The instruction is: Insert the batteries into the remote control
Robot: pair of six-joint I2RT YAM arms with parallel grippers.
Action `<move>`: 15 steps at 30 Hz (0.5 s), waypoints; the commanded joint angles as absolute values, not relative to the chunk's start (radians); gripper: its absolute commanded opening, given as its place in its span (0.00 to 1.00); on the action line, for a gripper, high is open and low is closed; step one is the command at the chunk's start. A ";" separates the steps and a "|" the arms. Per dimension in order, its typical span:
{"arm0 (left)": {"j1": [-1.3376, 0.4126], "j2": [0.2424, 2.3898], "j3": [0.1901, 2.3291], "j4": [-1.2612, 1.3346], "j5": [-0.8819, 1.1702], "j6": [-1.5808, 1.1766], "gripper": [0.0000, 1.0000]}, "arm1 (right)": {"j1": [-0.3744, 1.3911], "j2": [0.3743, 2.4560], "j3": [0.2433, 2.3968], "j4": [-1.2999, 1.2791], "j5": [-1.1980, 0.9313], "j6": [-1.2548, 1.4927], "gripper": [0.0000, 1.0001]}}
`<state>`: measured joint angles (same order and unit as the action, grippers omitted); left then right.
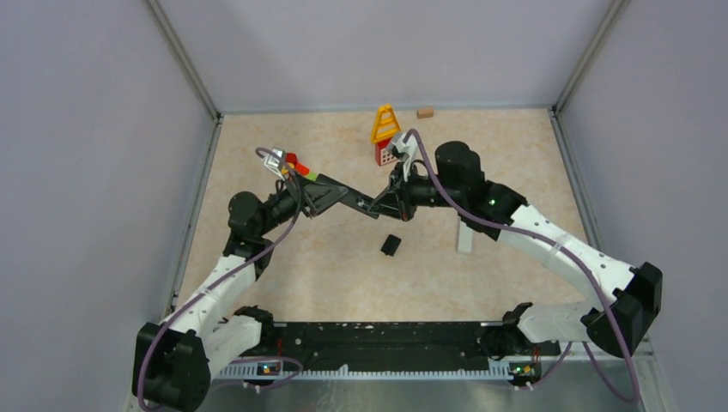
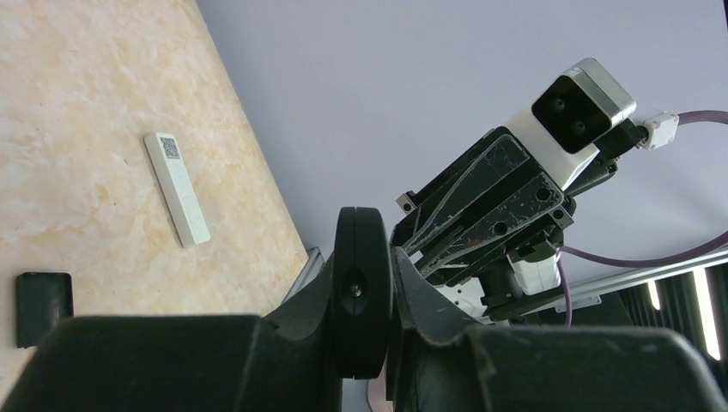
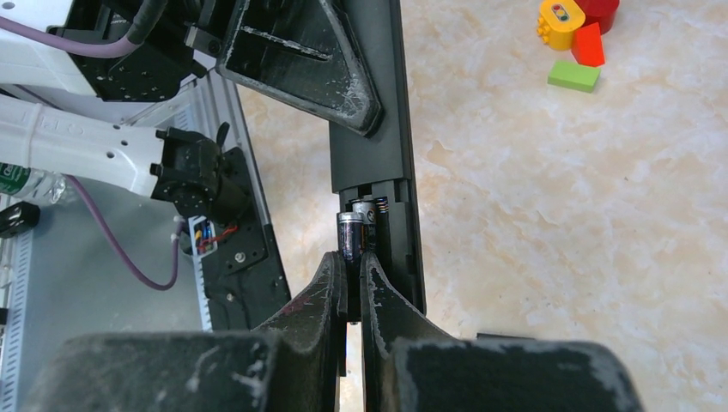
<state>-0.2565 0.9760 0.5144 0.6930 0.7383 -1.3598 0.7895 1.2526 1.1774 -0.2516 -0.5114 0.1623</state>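
Note:
The black remote control (image 3: 378, 129) is held above the table by my left gripper (image 2: 365, 275), which is shut on its edge. In the top view the remote control (image 1: 356, 202) runs rightward from my left gripper (image 1: 330, 196). Its battery bay is open at the end nearest my right gripper (image 3: 354, 266). That gripper is shut on a dark battery (image 3: 350, 233), whose far end sits at the bay's mouth. A second battery (image 3: 378, 210) lies inside the bay beside it. In the top view, my right gripper (image 1: 388, 206) meets the remote's end.
A small black cover (image 1: 391, 245) lies on the table below the grippers. A white slim bar (image 1: 464, 236) rests to its right. Toy blocks (image 1: 298, 163) sit at the back left, with a yellow toy (image 1: 385, 124) and a wooden block (image 1: 425, 112) near the back wall.

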 commanded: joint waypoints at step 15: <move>-0.255 0.956 0.526 0.637 0.719 -1.332 0.00 | 0.815 1.175 1.264 -0.356 -0.341 0.152 0.00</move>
<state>-0.2565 0.9638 0.5140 0.6258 0.7212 -1.3388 0.8047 1.2137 1.1946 -0.3111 -0.4068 0.1837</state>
